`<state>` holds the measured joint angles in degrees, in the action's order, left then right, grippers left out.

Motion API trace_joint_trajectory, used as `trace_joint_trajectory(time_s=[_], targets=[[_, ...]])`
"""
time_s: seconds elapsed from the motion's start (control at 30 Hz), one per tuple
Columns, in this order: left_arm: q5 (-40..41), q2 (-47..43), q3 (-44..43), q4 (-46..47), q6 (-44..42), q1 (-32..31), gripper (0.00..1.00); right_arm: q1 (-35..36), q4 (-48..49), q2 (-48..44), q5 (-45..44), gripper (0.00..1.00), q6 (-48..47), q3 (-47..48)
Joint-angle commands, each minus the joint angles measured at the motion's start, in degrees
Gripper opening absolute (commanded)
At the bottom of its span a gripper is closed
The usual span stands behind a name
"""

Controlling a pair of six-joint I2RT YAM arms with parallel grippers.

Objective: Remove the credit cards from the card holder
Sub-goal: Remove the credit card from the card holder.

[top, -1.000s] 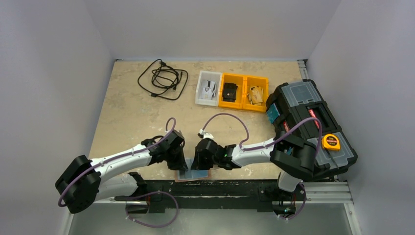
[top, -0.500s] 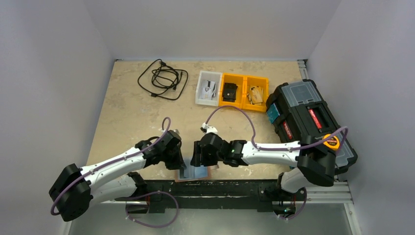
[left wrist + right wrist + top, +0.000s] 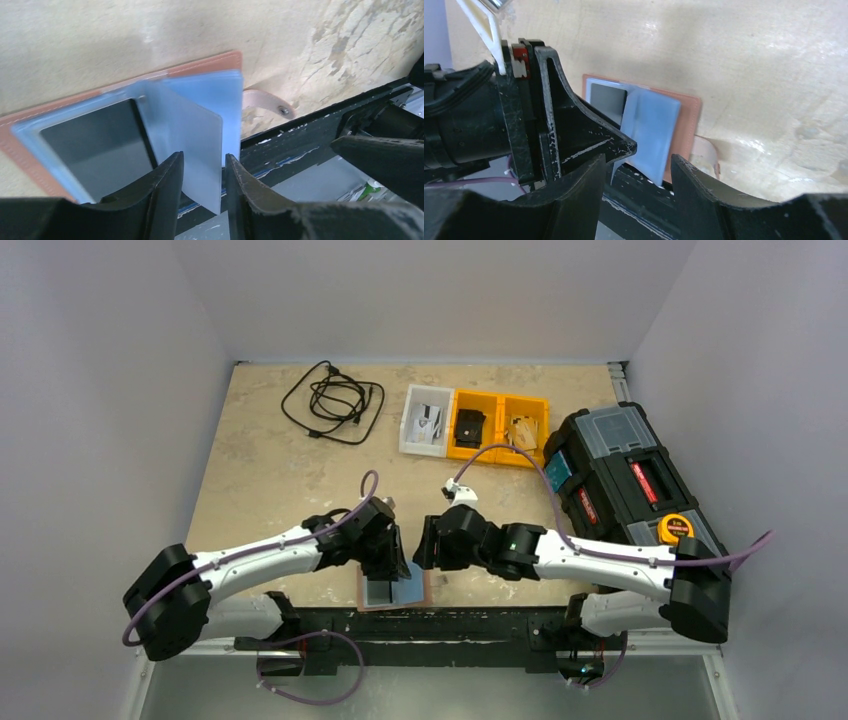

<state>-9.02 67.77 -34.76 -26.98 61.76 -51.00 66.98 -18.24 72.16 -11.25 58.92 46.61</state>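
Observation:
The reddish-brown card holder point(image 3: 428, 589) lies open at the table's near edge, also in the left wrist view point(image 3: 210, 62) and the right wrist view point(image 3: 686, 122). A light blue inner flap point(image 3: 192, 140) sticks up tilted from its middle, and shows as well from the right wrist point(image 3: 649, 132). A grey card point(image 3: 100, 145) lies flat in the left pocket. My left gripper point(image 3: 204, 175) is right over the holder, its jaws a little apart either side of the blue flap's edge, not pinching it. My right gripper point(image 3: 639, 167) hovers just right of it, open and empty.
The holder's tan strap point(image 3: 265, 102) hangs by the black rail point(image 3: 470, 620) at the table edge. Farther back are a black cable point(image 3: 333, 400), a white tray point(image 3: 426, 420), yellow trays point(image 3: 497, 428), and at the right a black toolbox point(image 3: 630, 495) with a yellow tape measure point(image 3: 677, 528).
The left gripper's jaws have parted after being shut. The right gripper opened and drew back up and right from the holder. Both arms shifted right.

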Motion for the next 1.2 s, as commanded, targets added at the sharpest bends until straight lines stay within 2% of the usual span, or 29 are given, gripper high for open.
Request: trace_joint_trajectory(time_s=[0.0,0.27,0.47,0.63,0.8,1.17], targets=[[-1.6,4.5,-3.7,5.3,-0.8,-1.1,0.38,-0.3,-3.1,-3.0,-3.2,0.51,1.8,-2.4],[-2.8,11.3,-5.0,7.9,-0.4,-1.6,0.43,-0.3,-4.1,-5.7,-3.7,0.51,3.1,-4.4],[-0.3,8.1,-6.6,3.9,-2.2,-1.6,0.48,-0.3,-4.0,-5.4,-3.0,0.51,3.0,-3.9],[0.5,6.4,-7.6,1.4,-2.9,-1.6,0.49,-0.3,-4.0,-5.4,-3.7,0.50,2.3,-2.3],[3.2,3.5,-8.2,-2.2,-3.5,-1.4,0.50,0.0,0.3,-4.6,-0.8,0.49,1.4,-2.0],[4.4,0.5,-8.9,-7.4,-4.2,1.8,0.50,5.6,5.8,0.9,0.7,0.44,2.0,2.2]])
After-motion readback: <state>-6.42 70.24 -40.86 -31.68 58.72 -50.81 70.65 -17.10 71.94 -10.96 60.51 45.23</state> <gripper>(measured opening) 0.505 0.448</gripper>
